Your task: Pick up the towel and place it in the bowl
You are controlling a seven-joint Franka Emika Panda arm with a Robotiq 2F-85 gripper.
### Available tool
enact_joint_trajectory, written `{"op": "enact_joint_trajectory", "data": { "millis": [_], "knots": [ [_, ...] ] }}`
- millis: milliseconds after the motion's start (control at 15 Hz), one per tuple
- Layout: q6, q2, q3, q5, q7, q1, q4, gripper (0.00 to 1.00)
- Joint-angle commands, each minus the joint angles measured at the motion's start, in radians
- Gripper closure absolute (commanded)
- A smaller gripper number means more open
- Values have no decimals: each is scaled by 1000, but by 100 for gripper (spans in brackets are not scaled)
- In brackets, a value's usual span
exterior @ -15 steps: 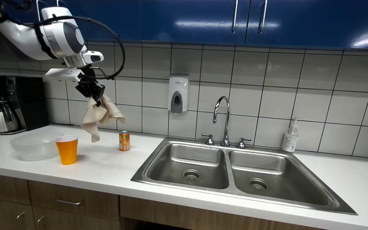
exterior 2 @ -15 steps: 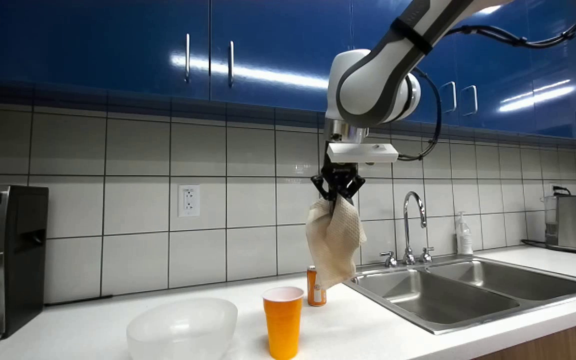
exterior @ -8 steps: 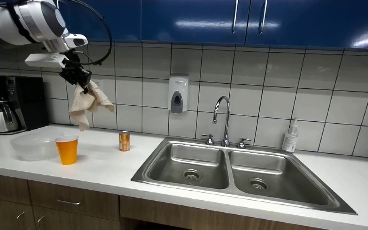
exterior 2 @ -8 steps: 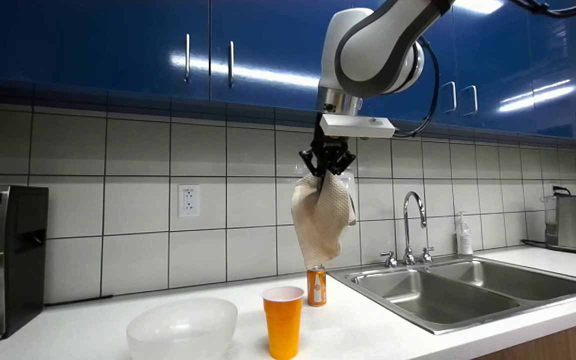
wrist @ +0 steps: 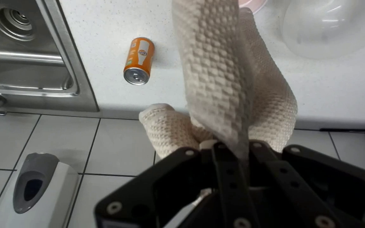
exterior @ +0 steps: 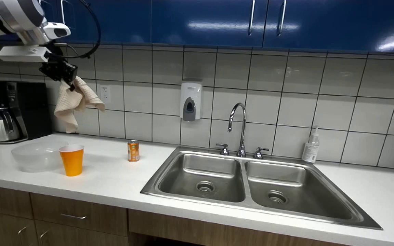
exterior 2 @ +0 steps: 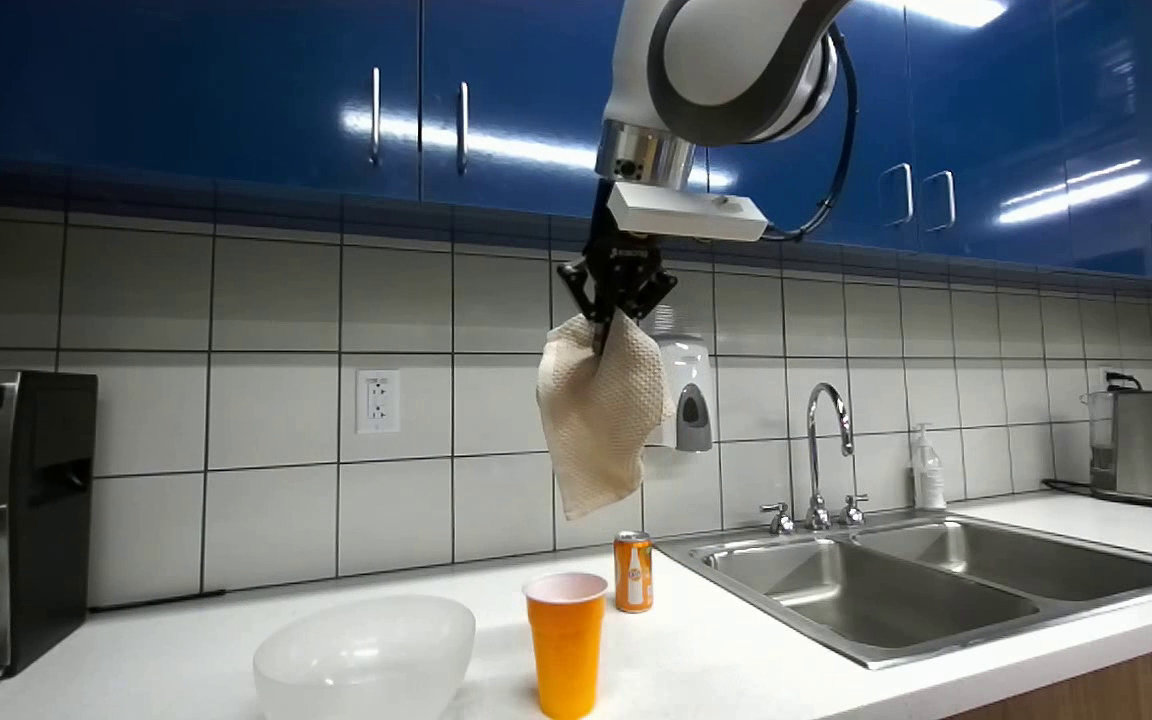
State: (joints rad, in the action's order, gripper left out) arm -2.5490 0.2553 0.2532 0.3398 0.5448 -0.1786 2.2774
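My gripper (exterior: pixel 70 85) is shut on the cream waffle-weave towel (exterior: pixel 67 104), which hangs well above the counter in both exterior views. In an exterior view the gripper (exterior 2: pixel 606 328) points down, with the towel (exterior 2: pixel 601 415) draped below its fingertips. In the wrist view the towel (wrist: pixel 214 69) is pinched between the fingers and blocks much of the middle. The translucent white bowl (exterior 2: pixel 366 665) stands on the counter, apart from and below the towel. It also shows in an exterior view (exterior: pixel 33 159) and at the top right of the wrist view (wrist: pixel 322 41).
An orange cup (exterior: pixel 72 162) stands close beside the bowl. An orange can (exterior 2: pixel 633 572) stands nearer the steel double sink (exterior 2: pixel 786 615). A coffee maker (exterior: pixel 22 111) stands beyond the bowl. Blue cabinets (exterior 2: pixel 236 90) hang above. A soap dispenser (exterior: pixel 191 99) is on the wall.
The arm has lifted the towel higher and carried it leftward in both exterior views, away from the can. The bowl, cup and can have not moved. The grip stays shut.
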Motion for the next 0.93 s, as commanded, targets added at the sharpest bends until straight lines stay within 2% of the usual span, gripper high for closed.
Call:
{"op": "enact_joint_trajectory", "data": {
  "millis": [0,867],
  "knots": [
    [13,15,56,18,-24,19,5,99],
    [48,-66,220,133,28,-12,-89,99]
  ]
}}
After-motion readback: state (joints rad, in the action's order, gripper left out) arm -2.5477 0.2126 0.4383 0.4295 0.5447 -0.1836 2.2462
